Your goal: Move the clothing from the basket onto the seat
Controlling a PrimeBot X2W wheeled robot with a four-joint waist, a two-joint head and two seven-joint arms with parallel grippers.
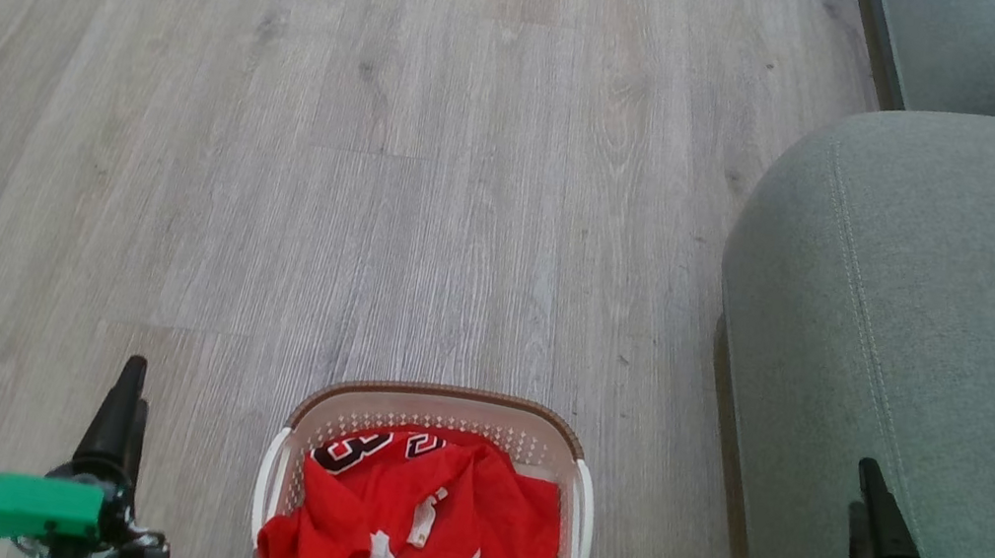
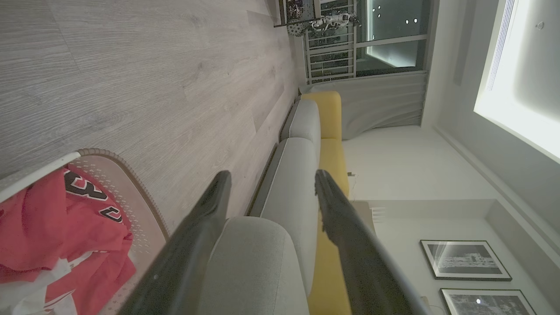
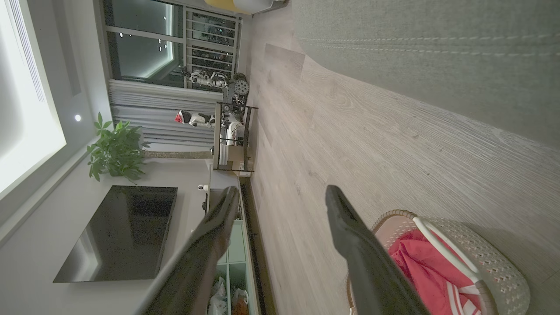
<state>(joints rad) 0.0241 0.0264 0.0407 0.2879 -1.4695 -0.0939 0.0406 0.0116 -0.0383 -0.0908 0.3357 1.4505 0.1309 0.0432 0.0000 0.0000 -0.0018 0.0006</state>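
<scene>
The pale grey wood-grain plank floor (image 1: 378,150) spreads widest before me; next in size is the large grey-green upholstered seat (image 1: 955,292) with its rounded corner and stitched seam, lying to my right and bare of any garment; the small cream perforated plastic basket (image 1: 439,395) with a brown woven-look rim stands on the floor between my arms, near the seat's edge but apart from it; inside it the shiny red clothing (image 1: 441,510), white-trimmed and numbered in black and white, lies crumpled in a heap, so I judge nothing has been moved yet; my left gripper (image 2: 271,175) hangs empty to the basket's left, fingers spread with a clear gap; my right gripper (image 3: 282,190) is likewise parted and empty, poised by the seat's front edge. The risks, as I judge them: the slick fabric could slide out of a shallow pinch; the bunched jerseys may come up tangled, dragging or tipping the light basket; a fingertip could snag a wall hole or a white handle; a garment laid on that rounded corner could slip to the floor.
</scene>
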